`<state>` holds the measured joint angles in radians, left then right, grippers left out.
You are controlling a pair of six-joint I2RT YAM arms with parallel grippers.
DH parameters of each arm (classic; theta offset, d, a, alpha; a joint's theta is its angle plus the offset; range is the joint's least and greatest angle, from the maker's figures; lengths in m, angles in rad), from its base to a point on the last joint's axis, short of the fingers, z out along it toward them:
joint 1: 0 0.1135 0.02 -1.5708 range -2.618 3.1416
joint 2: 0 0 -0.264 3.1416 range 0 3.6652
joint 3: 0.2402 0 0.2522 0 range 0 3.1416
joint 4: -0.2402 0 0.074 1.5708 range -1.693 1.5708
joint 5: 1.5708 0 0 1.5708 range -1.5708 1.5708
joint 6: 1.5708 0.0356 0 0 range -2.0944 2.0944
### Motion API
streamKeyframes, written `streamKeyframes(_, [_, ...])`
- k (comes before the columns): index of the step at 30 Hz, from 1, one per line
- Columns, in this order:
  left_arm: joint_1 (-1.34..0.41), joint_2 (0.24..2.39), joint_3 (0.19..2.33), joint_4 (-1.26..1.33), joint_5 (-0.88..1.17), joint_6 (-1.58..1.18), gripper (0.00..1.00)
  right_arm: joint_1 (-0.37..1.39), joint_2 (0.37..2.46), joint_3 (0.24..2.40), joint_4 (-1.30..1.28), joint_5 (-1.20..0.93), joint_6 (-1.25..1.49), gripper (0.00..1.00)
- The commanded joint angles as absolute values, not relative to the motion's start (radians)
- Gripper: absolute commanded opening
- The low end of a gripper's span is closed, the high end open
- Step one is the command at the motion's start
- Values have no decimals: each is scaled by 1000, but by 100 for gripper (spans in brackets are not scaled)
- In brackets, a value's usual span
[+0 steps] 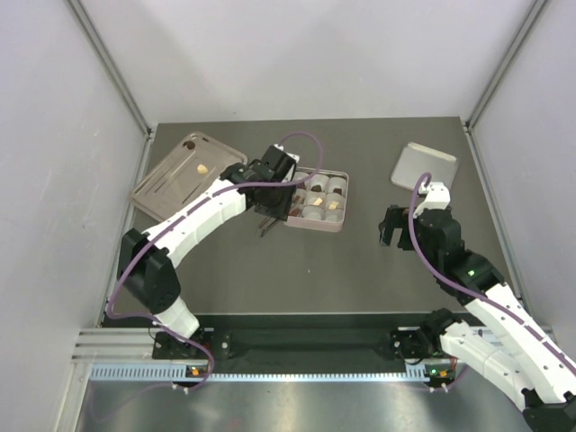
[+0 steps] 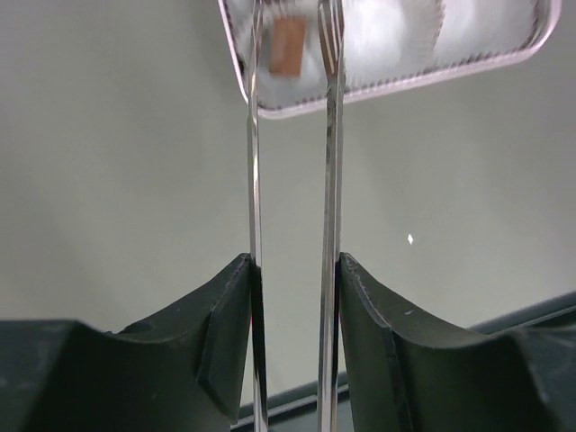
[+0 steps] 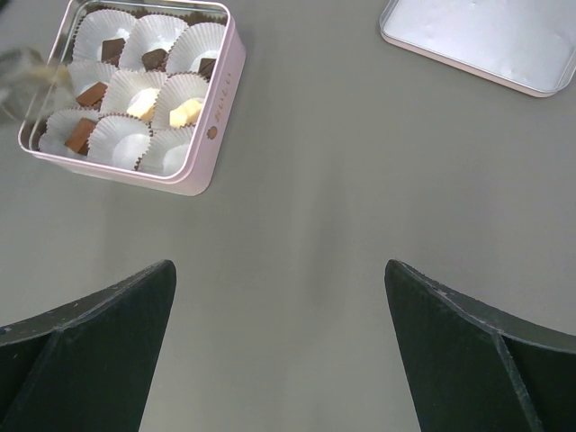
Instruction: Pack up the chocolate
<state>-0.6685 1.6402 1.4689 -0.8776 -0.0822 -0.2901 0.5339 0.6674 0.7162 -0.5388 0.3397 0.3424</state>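
Left fingers (image 2: pixel 193 346) clamp tweezers (image 2: pixel 255 180) | chocolate (image 3: pixel 93 94): brown, dark, cream cubes

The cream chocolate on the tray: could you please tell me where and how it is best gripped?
Pinch the cream chocolate across two opposite sides, coming straight down from above. It lies low on the tray, open from the top, and is tiny, so the tweezers suit it better than bare fingers.

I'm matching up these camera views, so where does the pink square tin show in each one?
Top external: pink tin near centre.
Left wrist: tin at top edge, behind the tweezers.
Right wrist: tin upper left.
Shared landmark: its white paper cups.
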Motion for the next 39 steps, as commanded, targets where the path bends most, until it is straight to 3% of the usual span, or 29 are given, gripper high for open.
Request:
streamKeyframes(1, [-667,1560,1586,-879,-165,-304,45,534,652,749,-509,345,344,100])
streamKeyframes(8, [-539,1591,1704,-930,-258,-307,46,534,647,749,-506,325,345,100])
streamKeyframes(20, [-171,1684,1600,-815,-267,-365,49,534,638,739,-468,290,334,100])
streamKeyframes(39, [-31,1911,1588,-667,-189,-414,53,534,669,719,-420,310,319,100])
